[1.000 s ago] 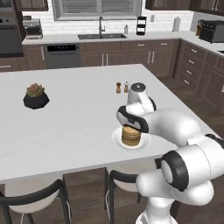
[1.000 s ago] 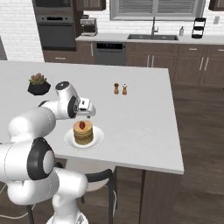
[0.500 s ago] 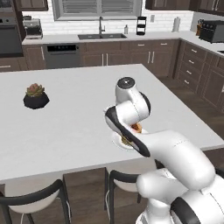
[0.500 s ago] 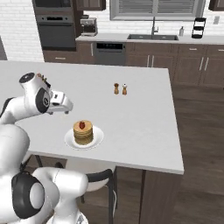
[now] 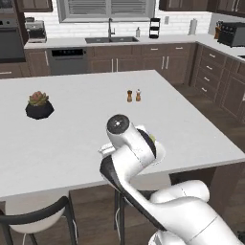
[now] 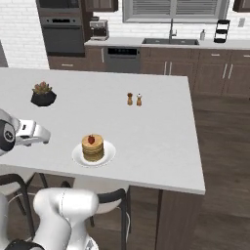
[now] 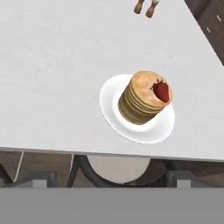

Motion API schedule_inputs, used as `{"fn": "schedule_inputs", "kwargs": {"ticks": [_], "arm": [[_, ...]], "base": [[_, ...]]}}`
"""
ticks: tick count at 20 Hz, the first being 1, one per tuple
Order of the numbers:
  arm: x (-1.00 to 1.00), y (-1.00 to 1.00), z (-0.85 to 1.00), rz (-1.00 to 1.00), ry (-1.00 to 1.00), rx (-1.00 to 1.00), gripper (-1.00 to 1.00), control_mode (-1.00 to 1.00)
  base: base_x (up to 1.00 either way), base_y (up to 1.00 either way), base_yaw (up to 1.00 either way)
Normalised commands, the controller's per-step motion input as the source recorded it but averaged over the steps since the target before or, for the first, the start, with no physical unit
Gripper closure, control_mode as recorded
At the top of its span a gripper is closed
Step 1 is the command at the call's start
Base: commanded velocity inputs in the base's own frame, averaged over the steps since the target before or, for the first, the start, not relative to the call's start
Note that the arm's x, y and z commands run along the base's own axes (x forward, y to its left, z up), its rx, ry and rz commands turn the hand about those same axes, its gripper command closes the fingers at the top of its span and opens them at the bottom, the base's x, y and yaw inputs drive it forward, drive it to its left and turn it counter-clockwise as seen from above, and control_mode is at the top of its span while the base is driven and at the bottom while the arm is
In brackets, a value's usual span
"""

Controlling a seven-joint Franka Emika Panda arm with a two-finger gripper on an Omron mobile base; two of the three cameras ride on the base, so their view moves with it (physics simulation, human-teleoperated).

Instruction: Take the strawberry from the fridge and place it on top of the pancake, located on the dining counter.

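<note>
Strawberry (image 7: pixel 161 91) sits on top of the pancake (image 7: pixel 142 101), toward one edge of the stack's upper face rather than dead centre; the right base view shows the same small red berry (image 6: pixel 91 139) resting on the golden stack (image 6: pixel 92 148). The pancake stands on a white plate (image 7: pixel 114 117), and the plate lies on the white bench (image 6: pixel 161 141) close to its near edge, above a stool seat (image 7: pixel 114 169) that shows below the bench edge in the hand view.

The end effector (image 6: pixel 35 134) is off the stack and well to the side of the plate in the right base view, held above the bench near its near-left part, with nothing visible in it. Whether its fingers are spread or pressed together cannot be told from these views. In the left base view the white arm (image 5: pixel 131 148) bends in front of the plate and covers it.

Farther back on the bench stand a pair of small shakers (image 6: pixel 134 99), side by side near the middle, and a dark pot with a succulent (image 6: pixel 43 94) toward the left. A sink (image 5: pixel 110 39) is set in the wall counter behind.
</note>
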Motion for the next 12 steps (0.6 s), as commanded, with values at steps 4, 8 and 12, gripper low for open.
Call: {"fn": "schedule_inputs", "kwargs": {"ticks": [4,8,12], "arm": [[-0.37,0.15,-0.36,0.0,0.16,-0.19,-1.0,-1.0],[-0.05,0.0,-0.37,0.0,0.04,-0.16,-1.0,-1.0],[0.0,0.0,-0.15,0.0,0.0,-0.02,-1.0,-1.0]], "base": [[0.0,0.0,0.0],[0.0,0.0,0.0],[0.0,0.0,0.0]]}}
